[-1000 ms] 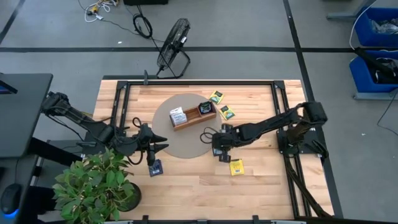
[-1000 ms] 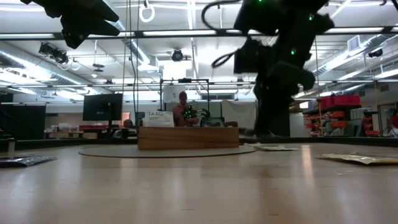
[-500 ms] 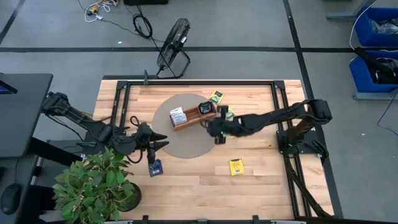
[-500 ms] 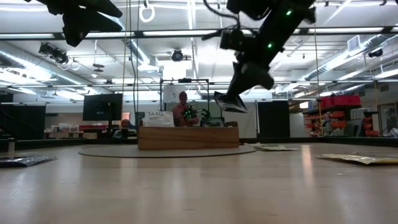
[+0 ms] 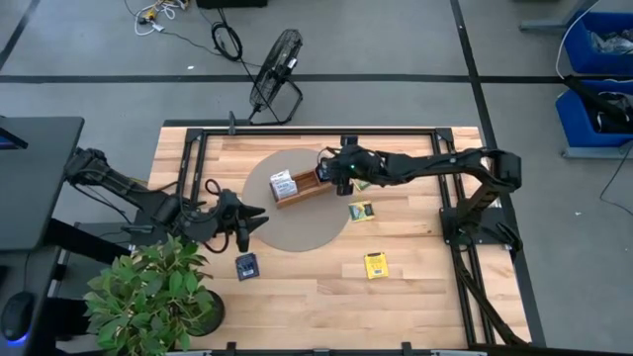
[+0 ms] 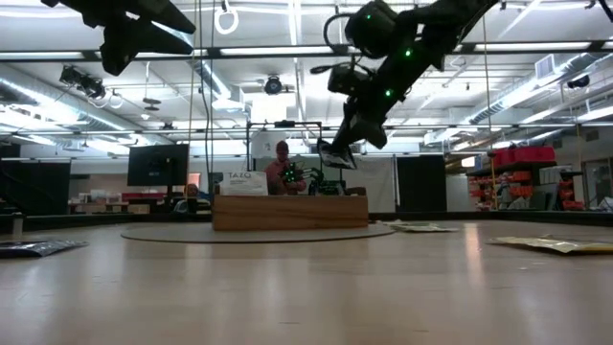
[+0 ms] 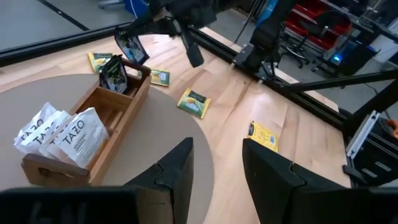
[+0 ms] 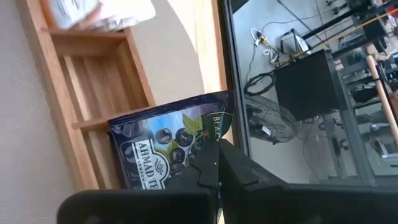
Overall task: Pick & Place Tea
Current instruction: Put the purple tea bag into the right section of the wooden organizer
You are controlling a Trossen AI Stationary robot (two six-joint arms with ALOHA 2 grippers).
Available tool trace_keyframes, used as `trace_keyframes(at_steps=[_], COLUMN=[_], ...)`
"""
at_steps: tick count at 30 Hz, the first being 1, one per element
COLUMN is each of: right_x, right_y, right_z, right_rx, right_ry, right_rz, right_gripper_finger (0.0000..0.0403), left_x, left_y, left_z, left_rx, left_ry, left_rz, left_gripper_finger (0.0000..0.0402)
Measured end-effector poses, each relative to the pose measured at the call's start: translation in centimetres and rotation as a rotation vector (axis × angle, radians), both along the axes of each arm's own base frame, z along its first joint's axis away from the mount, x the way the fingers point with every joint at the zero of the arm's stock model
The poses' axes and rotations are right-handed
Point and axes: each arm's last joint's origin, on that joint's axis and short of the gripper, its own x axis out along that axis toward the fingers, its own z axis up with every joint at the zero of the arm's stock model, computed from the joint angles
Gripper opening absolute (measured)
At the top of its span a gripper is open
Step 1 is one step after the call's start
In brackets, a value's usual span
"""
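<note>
A pale, planked wooden table [image 5: 297, 287] is carrying a flat round grey-beige mat [image 5: 297, 232]. On the mat is lying a long, boxy wooden tray [image 5: 302, 190] with three compartments: white tea packets [image 5: 282, 183] are filling one end compartment, the middle one is showing bare wood, and a dark packet is standing in the other end.

The right arm is reaching across the table, its end effector [image 5: 332, 170] hanging above that end of the tray, fingers pressed together on a glossy dark navy tea packet [image 8: 171, 146] printed with berries. The left end effector [image 5: 255, 220] is hovering over the mat's edge, its fingers parted and gripping nothing.

Small flat square packets are lying loose on the wood: a green-yellow one [image 5: 362, 211] beside the mat, a yellow one [image 5: 376, 264] farther out, and a dark one [image 5: 246, 265] near a leafy potted plant [image 5: 148, 297].
</note>
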Motion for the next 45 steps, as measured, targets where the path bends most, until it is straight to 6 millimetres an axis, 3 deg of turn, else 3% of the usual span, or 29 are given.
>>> trace_keyframes(at_steps=[6, 13, 24, 37, 45], right_x=[0.8, 1.5, 2.1, 2.0, 2.0], right_y=[-0.4, -0.7, -1.0, -1.6, -1.2], right_z=[-1.9, -2.6, -5.2, -5.5, -5.6], right_rx=[0.000, 0.001, -0.050, -0.048, -0.035], right_ry=[0.040, -0.006, 0.095, 0.106, 0.119], right_rz=[0.029, 0.018, -0.004, 0.005, 0.030], right_gripper_finger=[0.0000, 0.0000, 0.0000, 0.0002, 0.0043], left_x=[0.1, 0.1, 0.1, 0.0, 0.0], left_y=[0.3, 0.4, 0.4, 0.5, 0.5], left_z=[0.0, -0.1, -0.1, -0.3, -0.4], left_rx=[-0.010, -0.016, -0.022, -0.032, -0.030], left_ry=[-0.002, 0.002, 0.002, 0.018, 0.024], left_rz=[0.021, 0.029, 0.031, 0.040, 0.040], left_gripper_finger=[0.0142, 0.0142, 0.0142, 0.0142, 0.0142])
